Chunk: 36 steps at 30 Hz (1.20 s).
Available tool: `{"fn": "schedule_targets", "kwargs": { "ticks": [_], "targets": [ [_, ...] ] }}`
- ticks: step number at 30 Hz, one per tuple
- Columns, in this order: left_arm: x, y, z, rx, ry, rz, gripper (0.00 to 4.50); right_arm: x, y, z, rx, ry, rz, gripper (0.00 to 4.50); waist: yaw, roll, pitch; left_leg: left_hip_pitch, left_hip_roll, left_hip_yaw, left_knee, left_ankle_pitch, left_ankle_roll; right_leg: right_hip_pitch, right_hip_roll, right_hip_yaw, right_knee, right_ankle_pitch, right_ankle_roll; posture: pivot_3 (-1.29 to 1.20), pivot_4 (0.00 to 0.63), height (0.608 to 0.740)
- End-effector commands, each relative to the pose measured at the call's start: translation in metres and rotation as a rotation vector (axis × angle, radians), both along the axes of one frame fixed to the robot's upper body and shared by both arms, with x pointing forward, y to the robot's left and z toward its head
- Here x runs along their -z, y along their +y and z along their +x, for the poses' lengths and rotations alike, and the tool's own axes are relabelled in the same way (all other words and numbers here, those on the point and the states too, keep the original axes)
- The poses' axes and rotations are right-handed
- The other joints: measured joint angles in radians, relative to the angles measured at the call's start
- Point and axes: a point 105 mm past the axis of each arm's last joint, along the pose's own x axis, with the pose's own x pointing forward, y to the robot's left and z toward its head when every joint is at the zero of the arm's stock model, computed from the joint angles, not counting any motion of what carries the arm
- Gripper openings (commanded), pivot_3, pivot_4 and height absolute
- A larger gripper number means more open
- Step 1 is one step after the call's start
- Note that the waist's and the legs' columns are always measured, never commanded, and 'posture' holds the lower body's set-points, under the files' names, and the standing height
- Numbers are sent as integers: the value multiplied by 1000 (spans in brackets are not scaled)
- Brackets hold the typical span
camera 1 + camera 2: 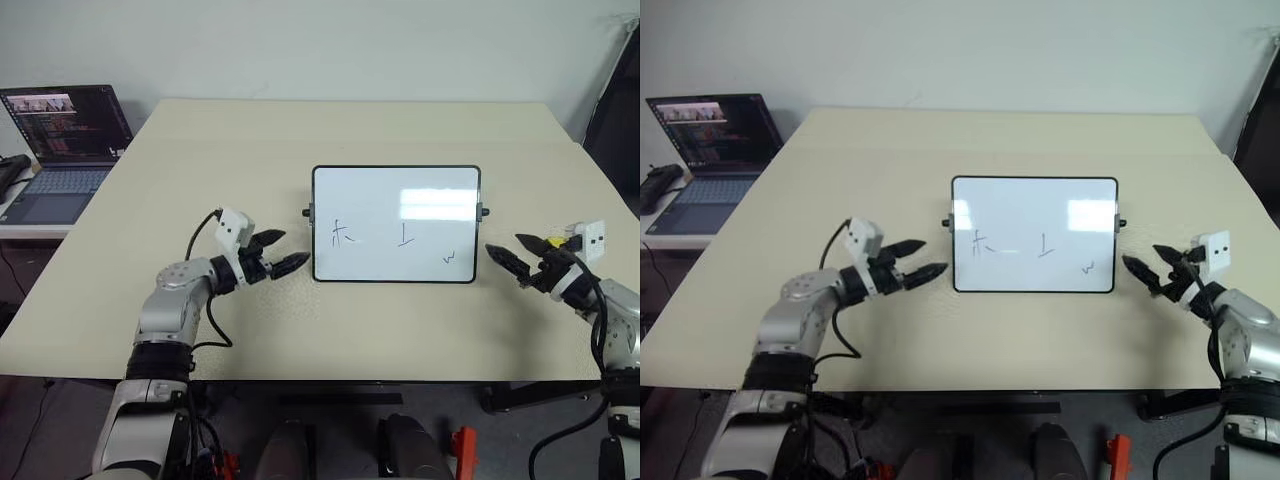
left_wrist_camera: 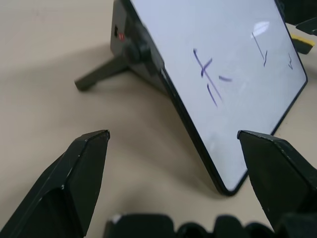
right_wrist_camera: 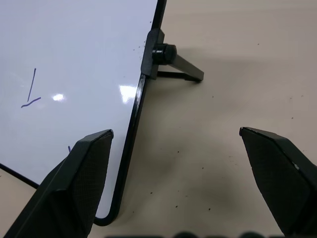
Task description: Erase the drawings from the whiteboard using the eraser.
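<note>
Behind whiteboard point(image 2: 213, 89), a stand leg point(image 2: 96, 77)

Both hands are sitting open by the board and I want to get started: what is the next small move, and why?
Probably shift the right hand over to the yellow eraser that shows just beside it. That hand is open and empty and points at the whiteboard, and the drawings are all unerased.

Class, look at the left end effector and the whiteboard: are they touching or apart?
Apart. In the left eye view bare table shows between the open left end effector and the whiteboard; the left wrist view shows the same gap.
</note>
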Motion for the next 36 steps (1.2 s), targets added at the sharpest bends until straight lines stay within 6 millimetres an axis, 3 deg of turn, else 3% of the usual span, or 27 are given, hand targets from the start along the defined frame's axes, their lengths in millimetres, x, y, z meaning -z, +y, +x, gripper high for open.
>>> {"fn": "schedule_targets", "kwargs": {
  "ticks": [1,9,19,23,25,28,32,36],
  "targets": [
    [-6,0,-2,14,-49,15,4500,-17,2,3,-10,-64,-20,4478,0,0,0,0,0,0,0,0,0,0,0,0,0,0,0,0,150,740],
    [-25,-3,-16,75,-79,-13,4500,-37,-35,-2,83,-104,-42,4478,2,0,0,-1,0,0,0,0,0,0,0,0,-1,0,0,0,150,740],
    [-32,-20,-42,244,-20,-51,4500,-34,-56,-15,145,-64,-54,4478,1,0,0,0,0,1,0,0,0,0,0,0,-1,0,0,0,150,740],
    [-37,-45,-64,383,2,-87,4500,-39,-91,-9,318,-62,-75,4478,1,0,0,0,0,1,0,0,0,0,0,1,-1,0,0,0,150,740],
    [-38,-66,-69,443,-11,-76,4500,-37,-107,-5,413,-32,-61,4478,1,0,0,0,0,1,0,0,0,0,0,1,-1,0,0,0,150,740],
    [-48,-97,-77,536,-47,-103,4500,-36,-109,0,398,-3,-70,4478,2,0,0,1,0,2,0,0,0,1,0,1,-1,0,0,0,150,740],
    [-46,-123,-67,535,-88,-79,4500,-31,-127,8,494,54,-68,4478,-1,0,0,1,0,2,0,0,0,1,0,2,-1,0,0,0,150,740],
    [-43,-144,-65,569,-119,-48,4500,-25,-131,15,538,95,-22,4478,-6,0,0,2,0,4,-1,0,0,1,0,3,-2,0,0,0,150,740]
  ]
}}
